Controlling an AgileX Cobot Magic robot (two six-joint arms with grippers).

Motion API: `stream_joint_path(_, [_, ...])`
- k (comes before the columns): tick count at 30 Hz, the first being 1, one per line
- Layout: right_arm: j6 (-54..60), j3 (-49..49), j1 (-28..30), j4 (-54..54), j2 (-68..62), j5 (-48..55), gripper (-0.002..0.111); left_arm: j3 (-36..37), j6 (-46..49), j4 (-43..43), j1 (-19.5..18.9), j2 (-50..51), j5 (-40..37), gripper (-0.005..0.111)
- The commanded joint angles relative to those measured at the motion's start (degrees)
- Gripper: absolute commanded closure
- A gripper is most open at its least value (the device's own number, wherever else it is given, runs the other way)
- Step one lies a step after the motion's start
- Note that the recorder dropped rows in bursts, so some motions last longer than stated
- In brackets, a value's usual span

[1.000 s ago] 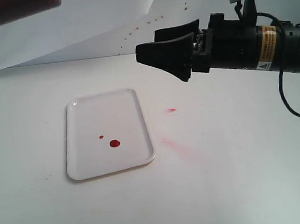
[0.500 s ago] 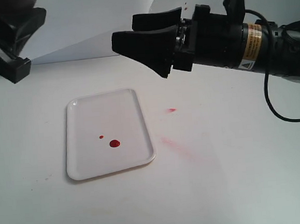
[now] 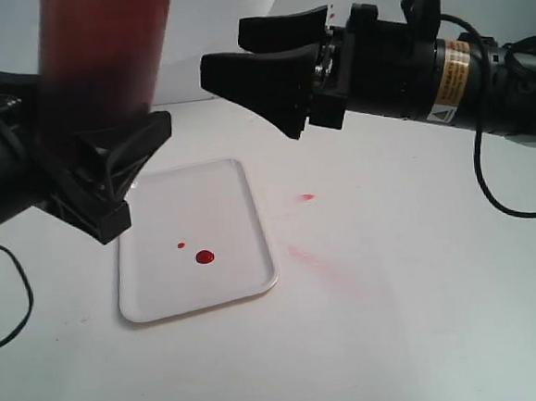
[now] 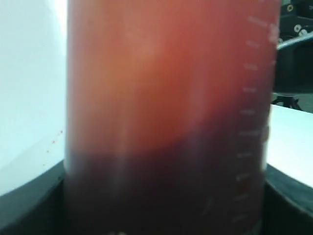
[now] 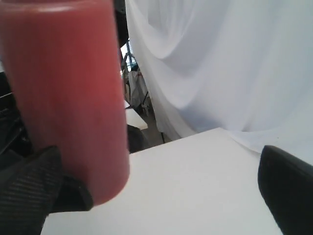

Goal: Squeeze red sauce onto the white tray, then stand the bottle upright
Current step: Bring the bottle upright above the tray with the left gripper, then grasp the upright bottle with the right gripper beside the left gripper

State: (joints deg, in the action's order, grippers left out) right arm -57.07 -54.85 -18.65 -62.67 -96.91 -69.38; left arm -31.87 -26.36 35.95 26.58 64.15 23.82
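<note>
The bottle point(image 3: 99, 56), a red-tinted cylinder, is held roughly upright above the table, over the white tray's point(image 3: 220, 181) far left corner. My left gripper point(image 3: 141, 173) is shut on its lower part. It fills the left wrist view, where the bottle point(image 4: 166, 98) shows dark red sauce point(image 4: 161, 191) low down between my left gripper's point(image 4: 164, 215) black fingers. Its cap and nozzle are out of view. Two round drops of red sauce point(image 3: 205, 257) lie on the tray. My right gripper point(image 3: 224, 53) hangs open and empty just right of the bottle point(image 5: 63, 98), fingers wide apart around my right gripper's midpoint point(image 5: 161, 191).
Faint pinkish smears point(image 3: 311, 257) and a small red spot point(image 3: 307, 197) mark the white table to the right of the tray. A white cloth backdrop point(image 3: 218, 37) hangs behind the table. The right arm's black body and cable point(image 3: 489, 183) stretch off to the right.
My left gripper has come down and rightward into view with the bottle, reaching the tray's far left corner. My right gripper moved left a second ago and has since held still, open.
</note>
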Motion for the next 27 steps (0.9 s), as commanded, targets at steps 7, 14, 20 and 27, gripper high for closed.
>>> stream_joint_path(7, [1.48, 0.39, -0.25, -4.34, 0.63, -0.58, 0.003, -0.10, -2.19, -2.48, 0.30, 14.31, 24.41, 0.107])
stream_joint_path(14, [4.33, 0.39, -4.59, -4.11, 0.63, -0.58, 0.003, -0.10, -2.08, -2.32, 0.30, 21.90, 33.73, 0.107])
stream_joint_path(20, [8.75, 0.39, -8.15, 3.07, 0.63, 0.33, 0.010, -0.10, -2.08, 2.83, 0.30, 25.05, 35.91, 0.107])
stream_joint_path(27, [8.78, 0.39, -8.15, 2.72, 0.63, 0.46, 0.072, -0.10, -1.95, 3.43, 0.30, 25.30, 37.23, 0.107])
